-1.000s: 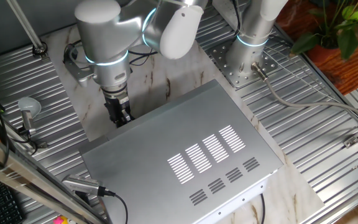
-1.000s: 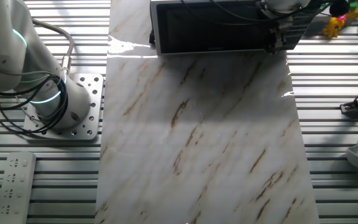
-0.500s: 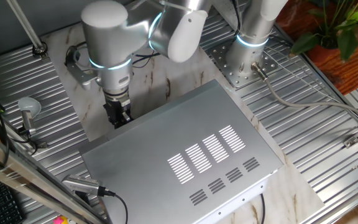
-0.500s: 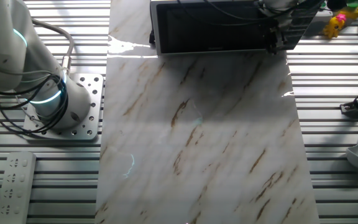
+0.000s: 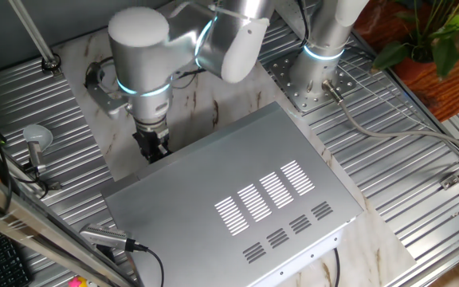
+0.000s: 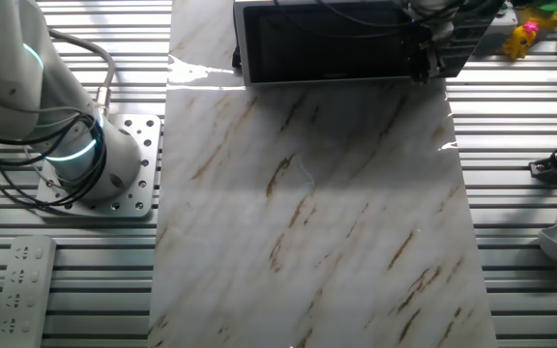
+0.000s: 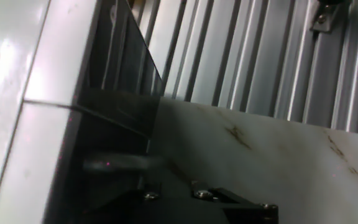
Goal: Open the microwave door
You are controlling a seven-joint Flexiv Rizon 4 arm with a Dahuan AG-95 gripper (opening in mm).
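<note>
1. Silver-grey sheet metal marks the microwave (image 5: 245,191), which we see sitting on the marble board (image 6: 317,213) with ventilation slots in its top panel.
2. We find the microwave door (image 6: 327,43), a black glassy panel, flat against the front of the box, facing the marble.
3. We see the gripper (image 5: 151,147) pointing down at the door's end, at the microwave's front corner.
4. We cannot tell how wide its fingers stand; the hand view shows only dark door edge, marble and ribbed table (image 7: 260,56).
5. We notice a ladle (image 5: 34,143) lying on the table, well apart.
</note>
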